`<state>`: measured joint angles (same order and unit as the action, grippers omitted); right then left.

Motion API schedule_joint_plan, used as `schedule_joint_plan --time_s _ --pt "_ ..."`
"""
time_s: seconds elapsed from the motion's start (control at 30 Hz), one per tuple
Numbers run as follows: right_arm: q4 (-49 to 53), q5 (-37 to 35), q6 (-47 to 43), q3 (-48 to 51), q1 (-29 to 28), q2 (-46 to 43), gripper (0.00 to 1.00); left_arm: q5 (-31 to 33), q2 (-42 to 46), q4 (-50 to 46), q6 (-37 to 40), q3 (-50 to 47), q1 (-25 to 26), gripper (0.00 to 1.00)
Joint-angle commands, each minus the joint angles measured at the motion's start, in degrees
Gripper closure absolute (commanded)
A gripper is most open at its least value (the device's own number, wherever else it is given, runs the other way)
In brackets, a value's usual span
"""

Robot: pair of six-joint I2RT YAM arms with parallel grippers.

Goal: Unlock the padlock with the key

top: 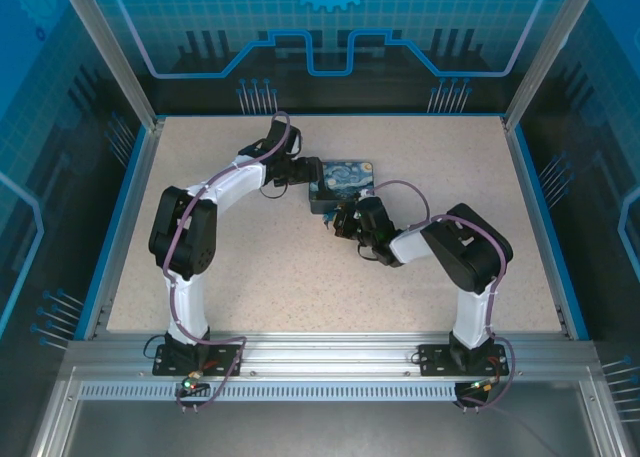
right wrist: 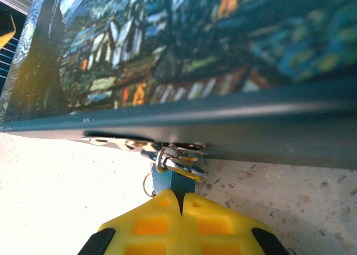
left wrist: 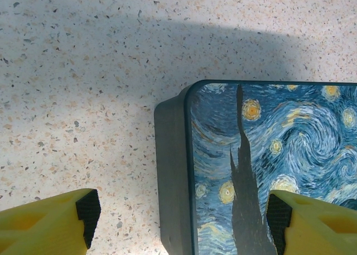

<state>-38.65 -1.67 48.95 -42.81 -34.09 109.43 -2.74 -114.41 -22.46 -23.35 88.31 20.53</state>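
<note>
Tin: one. Padlock: one, at its clasp. Left fingers apart astride tin corner. Right fingers together under padlock.

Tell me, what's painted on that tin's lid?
The lid shows a swirling blue sky with yellow stars, clearest in the left wrist view.

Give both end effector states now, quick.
Left end effector: open, straddling an edge of the tin, holding nothing.
Right end effector: closed by the padlock; what it grips cannot be told.
</note>
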Motion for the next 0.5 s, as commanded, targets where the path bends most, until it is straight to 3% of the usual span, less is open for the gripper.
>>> schedule_joint_plan --time_s 0.0,0.47 --pt "2.6 2.5 2.3 2.5 1.2 0.6 1.00 0.8 -1.3 -0.1 2.0 -1.7 0.6 0.20" --pt "-9.0 11.3 10.0 5.8 6.7 1.7 1.00 3.8 -1.4 -0.3 3.7 -4.3 1.7 0.20"
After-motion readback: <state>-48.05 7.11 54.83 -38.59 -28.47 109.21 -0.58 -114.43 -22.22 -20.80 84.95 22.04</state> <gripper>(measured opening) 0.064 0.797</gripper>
